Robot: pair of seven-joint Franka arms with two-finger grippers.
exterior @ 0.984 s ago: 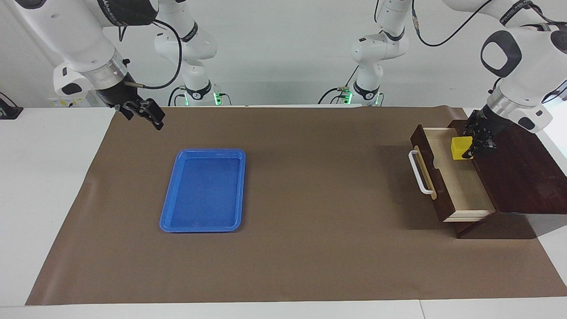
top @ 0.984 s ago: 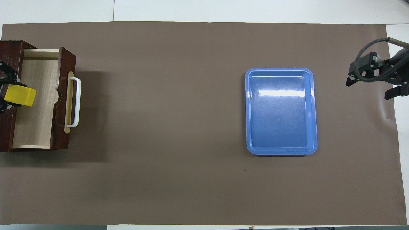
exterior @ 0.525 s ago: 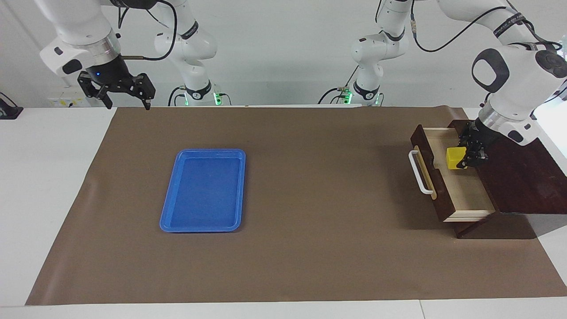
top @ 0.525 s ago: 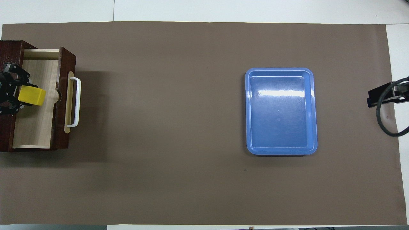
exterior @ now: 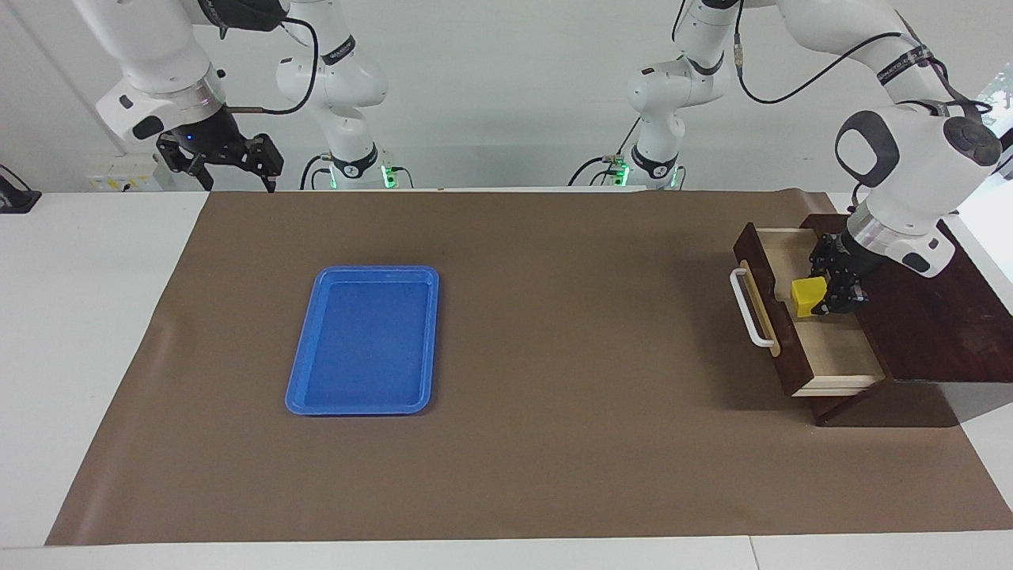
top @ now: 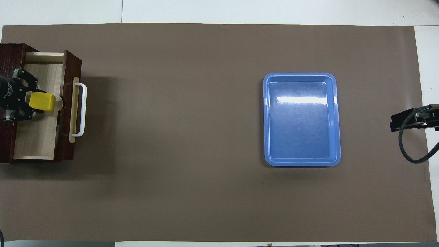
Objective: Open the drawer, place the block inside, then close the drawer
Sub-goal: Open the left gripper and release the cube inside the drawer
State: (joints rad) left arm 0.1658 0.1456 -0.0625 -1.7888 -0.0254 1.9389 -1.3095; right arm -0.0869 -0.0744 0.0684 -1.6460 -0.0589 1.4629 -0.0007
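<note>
The dark brown box [exterior: 934, 317] stands at the left arm's end of the table with its drawer [exterior: 835, 348] pulled out, white bar handle [exterior: 750, 309] facing the table's middle. My left gripper [exterior: 819, 299] reaches down into the drawer, shut on the yellow block [exterior: 807, 296]. The block hangs low over the pale wood floor, close to the drawer's front panel; whether it touches the floor I cannot tell. From overhead the block [top: 42, 102] sits between the fingers, near the notch in the drawer [top: 37, 137] front. My right gripper [exterior: 237, 180] waits open in the air over the mat's edge by its base.
A flat blue tray [exterior: 364, 340] lies empty on the brown mat [exterior: 554, 443], toward the right arm's end. White tabletop borders the mat all round. The box top reaches to the table's edge under the left arm.
My left gripper has carried the block down into the drawer and toward its front panel. My right gripper has drawn back toward its base.
</note>
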